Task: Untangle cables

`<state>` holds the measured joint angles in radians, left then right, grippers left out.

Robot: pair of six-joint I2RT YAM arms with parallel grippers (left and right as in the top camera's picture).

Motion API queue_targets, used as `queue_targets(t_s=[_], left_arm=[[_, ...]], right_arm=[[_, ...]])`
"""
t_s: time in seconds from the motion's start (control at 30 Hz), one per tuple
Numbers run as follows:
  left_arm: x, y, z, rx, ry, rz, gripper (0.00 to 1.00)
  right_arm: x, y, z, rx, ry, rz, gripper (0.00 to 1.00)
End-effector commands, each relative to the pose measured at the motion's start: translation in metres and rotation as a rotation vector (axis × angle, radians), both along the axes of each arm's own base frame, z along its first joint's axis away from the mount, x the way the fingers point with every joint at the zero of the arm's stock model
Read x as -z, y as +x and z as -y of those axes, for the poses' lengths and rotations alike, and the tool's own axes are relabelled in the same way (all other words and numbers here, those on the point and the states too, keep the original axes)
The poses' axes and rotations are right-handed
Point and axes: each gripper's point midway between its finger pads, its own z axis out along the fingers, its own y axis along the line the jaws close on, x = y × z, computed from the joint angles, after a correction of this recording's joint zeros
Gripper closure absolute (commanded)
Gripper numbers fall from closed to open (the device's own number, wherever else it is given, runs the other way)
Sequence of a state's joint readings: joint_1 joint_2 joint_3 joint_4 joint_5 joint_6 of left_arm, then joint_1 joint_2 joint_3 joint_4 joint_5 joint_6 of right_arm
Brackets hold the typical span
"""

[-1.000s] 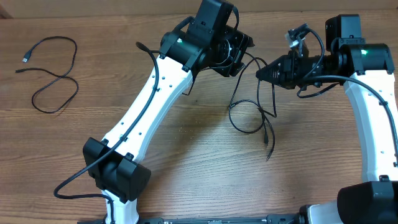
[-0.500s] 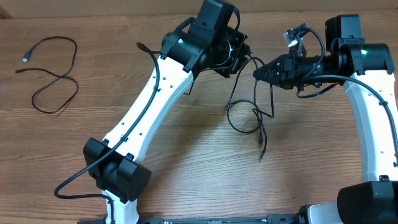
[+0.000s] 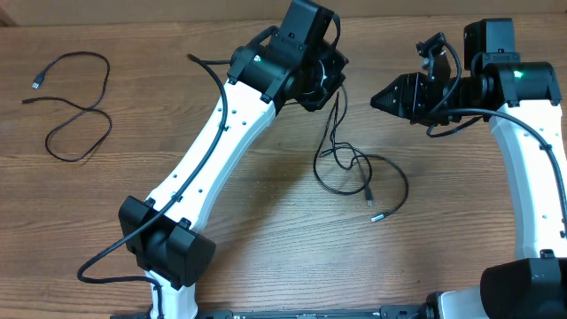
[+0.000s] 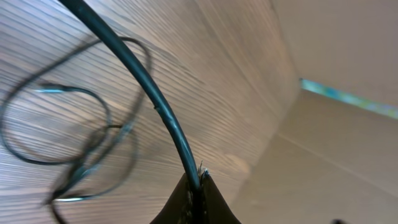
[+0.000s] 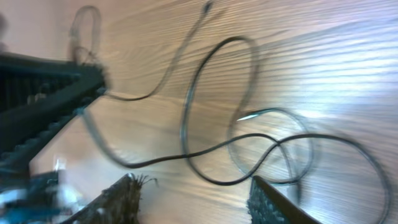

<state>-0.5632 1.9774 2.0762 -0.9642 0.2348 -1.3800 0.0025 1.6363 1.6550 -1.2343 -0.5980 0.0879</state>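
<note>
Two black cables (image 3: 348,159) lie looped together on the wooden table (image 3: 266,230) at centre right, their plug ends toward the front. My left gripper (image 3: 330,87) hangs above them, shut on one cable (image 4: 168,127) that runs down to the tangle (image 4: 81,155). In the left wrist view the cord is pinched between the fingertips (image 4: 208,198). My right gripper (image 3: 379,97) is to the right of the left one and open, its fingers (image 5: 127,196) holding nothing. The loops (image 5: 249,146) lie on the table below them. A third cable (image 3: 92,108) lies alone at the far left.
The white left arm (image 3: 213,151) slants across the table's middle from its base (image 3: 164,248) at the front. The right arm (image 3: 532,159) stands along the right edge. A cardboard wall (image 4: 336,143) rises behind the table.
My right gripper opened and let go of the cable. The hanging cords dropped and spread out on the table. My left gripper closed on one cable.
</note>
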Motion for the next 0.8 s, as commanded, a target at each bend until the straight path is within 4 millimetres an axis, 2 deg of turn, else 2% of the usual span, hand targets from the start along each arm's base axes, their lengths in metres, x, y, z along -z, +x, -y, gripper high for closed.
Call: queue_targets(t_s=[0.0,0.13,0.23,0.3,0.37,0.4,0.5,0.6,0.67,0.77], left_arm=[[0.003,0.004,-0.010,0.076,0.122,0.099,0.96],[0.001,0.009,-0.015,0.235,0.224,0.223,0.96],[-0.005,0.008,-0.022,0.388,0.283,0.304,0.96],[-0.018,0.005,-0.029,0.449,0.284,0.332,0.96],[-0.043,0.003,-0.033,0.524,0.260,0.402,0.96],[-0.062,0.001,-0.031,0.575,0.234,0.466,0.96],[-0.126,-0.011,-0.022,0.760,0.135,0.735,0.96],[-0.187,-0.025,-0.023,0.840,0.052,0.968,0.96],[-0.217,-0.031,-0.025,0.850,0.009,1.075,0.96],[-0.243,-0.040,-0.023,0.874,-0.033,1.184,0.96]], right_arm=[[0.005,0.009,0.024,0.062,-0.157,0.038,0.25],[0.014,0.010,0.034,0.088,-0.219,0.025,0.06],[0.019,0.009,0.036,0.092,-0.230,0.014,0.00],[0.019,0.009,0.036,0.092,-0.230,0.015,0.00],[0.018,0.011,0.035,0.091,-0.226,0.025,0.00],[0.017,0.012,0.034,0.089,-0.219,0.029,0.00],[0.016,0.011,0.030,0.094,-0.189,0.020,0.00],[0.016,0.011,0.030,0.096,-0.186,0.018,0.00],[0.015,0.011,0.030,0.106,-0.180,0.011,0.00],[0.014,0.012,0.028,0.140,-0.149,-0.011,0.00]])
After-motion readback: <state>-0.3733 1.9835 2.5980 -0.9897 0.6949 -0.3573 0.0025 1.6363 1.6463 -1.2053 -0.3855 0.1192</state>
